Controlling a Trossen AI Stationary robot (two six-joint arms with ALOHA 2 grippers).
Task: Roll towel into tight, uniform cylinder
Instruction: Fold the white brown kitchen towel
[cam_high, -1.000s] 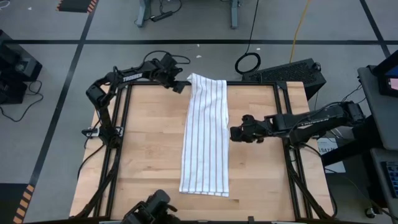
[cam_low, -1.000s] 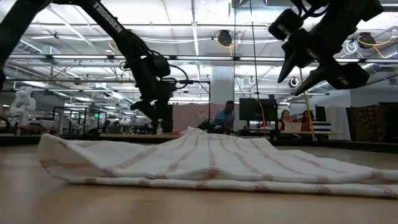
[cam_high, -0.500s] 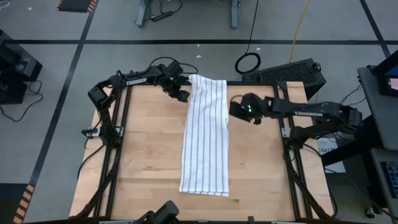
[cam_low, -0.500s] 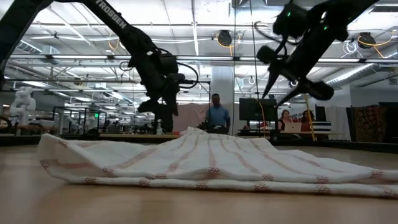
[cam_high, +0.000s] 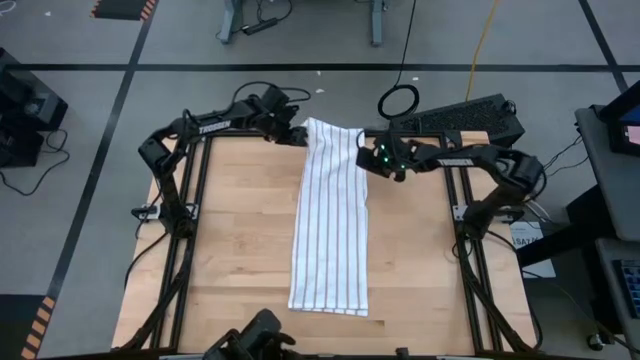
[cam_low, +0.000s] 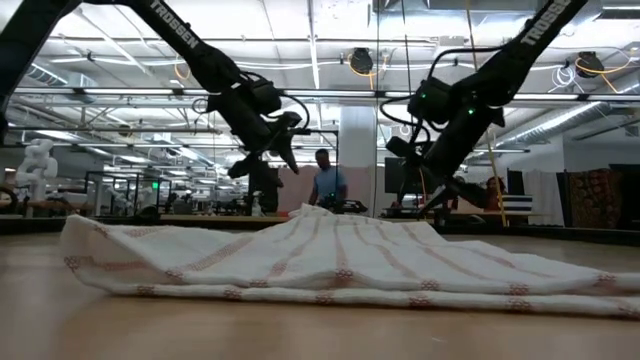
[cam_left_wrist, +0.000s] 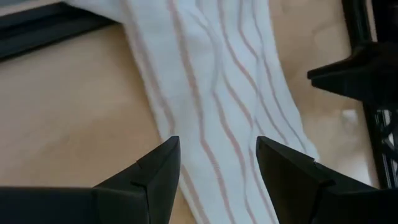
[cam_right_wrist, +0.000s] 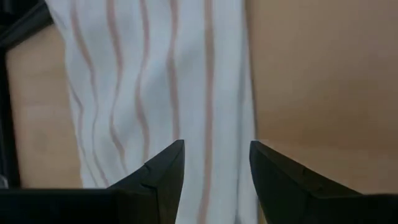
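The white pinstriped towel (cam_high: 331, 215) lies flat as a long narrow strip on the wooden table (cam_high: 230, 250), running from the far edge toward the near edge. Its far end is slightly rumpled (cam_low: 330, 215). My left gripper (cam_high: 298, 136) hovers open over the towel's far left corner, with the striped cloth (cam_left_wrist: 217, 93) showing between its fingers. My right gripper (cam_high: 373, 160) hovers open over the far right corner, above the towel's right edge (cam_right_wrist: 217, 81). In the low view both grippers (cam_low: 262, 160) (cam_low: 440, 190) hang above the cloth.
Bare wood lies free to the left (cam_high: 230, 250) and right (cam_high: 420, 260) of the towel. Black frame rails (cam_high: 455, 200) border the table. A dark case (cam_high: 470, 115) sits beyond the far right corner. A person (cam_low: 322, 188) stands in the room behind.
My right gripper has swung from beside the middle of the towel's right edge toward the table's far edge and down, ending over the far right corner. My left gripper has rolled a little at the far left corner. The towel has not moved.
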